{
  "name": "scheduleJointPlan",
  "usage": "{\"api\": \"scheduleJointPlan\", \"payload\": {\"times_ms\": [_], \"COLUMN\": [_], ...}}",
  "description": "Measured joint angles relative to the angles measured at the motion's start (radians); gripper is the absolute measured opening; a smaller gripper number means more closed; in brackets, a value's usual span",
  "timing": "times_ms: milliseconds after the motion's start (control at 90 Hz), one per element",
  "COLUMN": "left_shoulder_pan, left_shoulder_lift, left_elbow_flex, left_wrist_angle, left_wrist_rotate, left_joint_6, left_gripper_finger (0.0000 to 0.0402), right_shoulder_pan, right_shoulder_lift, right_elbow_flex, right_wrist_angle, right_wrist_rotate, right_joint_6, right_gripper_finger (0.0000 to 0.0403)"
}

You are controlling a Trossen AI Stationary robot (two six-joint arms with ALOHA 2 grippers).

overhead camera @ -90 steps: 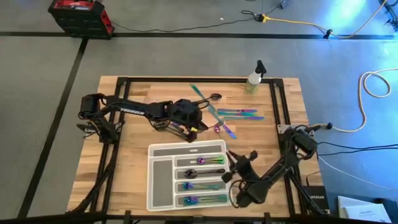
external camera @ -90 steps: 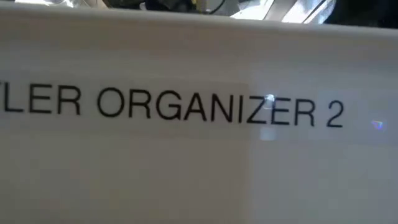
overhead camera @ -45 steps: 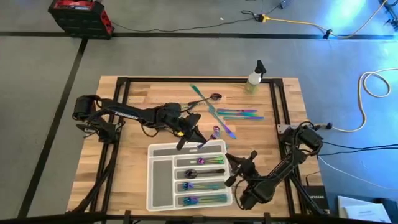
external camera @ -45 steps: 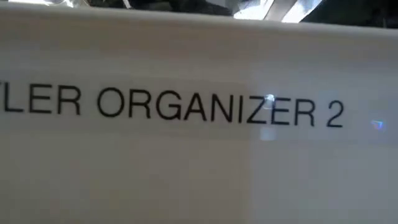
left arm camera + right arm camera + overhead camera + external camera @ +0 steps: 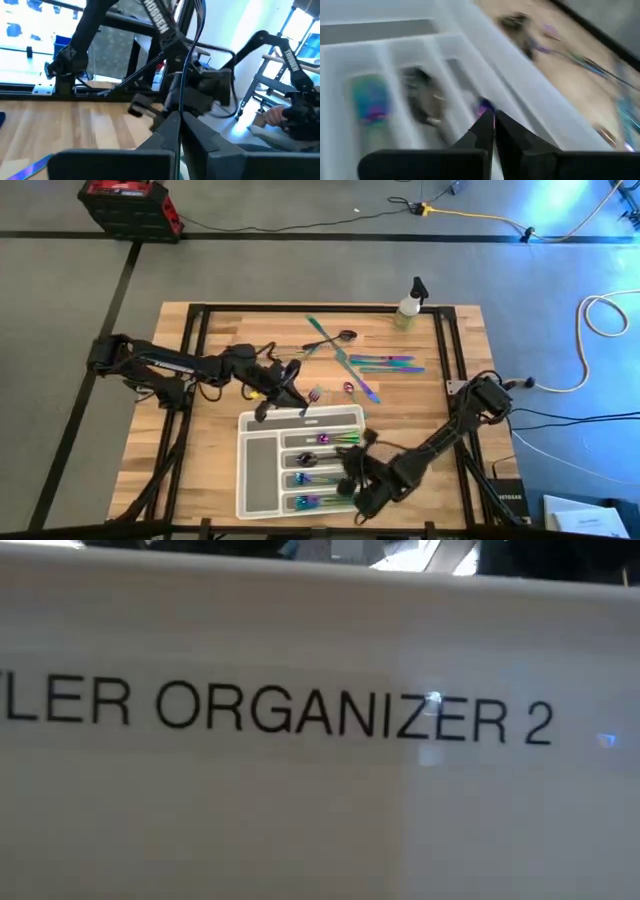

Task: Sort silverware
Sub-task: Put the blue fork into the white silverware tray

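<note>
High view: left gripper (image 5: 283,395) clamped on fork (image 5: 311,396) at tray (image 5: 255,480) far edge; loose silverware (image 5: 372,363) beyond. Right gripper (image 5: 350,470) over tray. Wrist views: both jaw pairs together.

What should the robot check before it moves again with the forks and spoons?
1. Left claw at the far rim of the translucent white compartment tray, fingers together: ok.
2. Left claw holding a piece: cannot tell.
3. Right claw over the tray, fingers together: ok.
4. All sorted: not ok; the iridescent metal forks, knives and spoons lie loose on the wooden table.
5. Low view: not ok, blocked by the tray wall.
</note>
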Motion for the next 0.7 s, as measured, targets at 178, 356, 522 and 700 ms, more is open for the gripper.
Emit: {"api": "scheduleJointPlan", "payload": {"times_ms": [178,356,522,700], "left_shoulder_pan": [-0.027,-0.068,-0.122,-0.169], "left_shoulder_lift": [-0.113,-0.211,-0.217,-0.211], "left_elbow_flex": [-0.054,-0.101,-0.105,-0.105], "left_wrist_angle": [0.003,-0.008,-0.023,-0.029], "left_wrist_rotate": [0.0,0.0,0.123,0.142], "left_joint_6": [0.03,0.055,0.142,0.211], "left_gripper_finger": [0.0,0.0,0.0,0.0], "right_shoulder_pan": [-0.085,-0.187,-0.284,-0.365], "right_shoulder_lift": [-0.022,-0.033,-0.04,-0.09], "right_elbow_flex": [-0.076,-0.267,-0.417,-0.42], "right_wrist_angle": [0.467,1.015,1.443,1.456], "right_wrist_rotate": [-0.381,-0.707,-0.806,-0.895], "right_joint_6": [-0.431,-0.605,-0.667,-0.67], "right_gripper_finger": [0.0,0.0,0.0,0.0003]}}
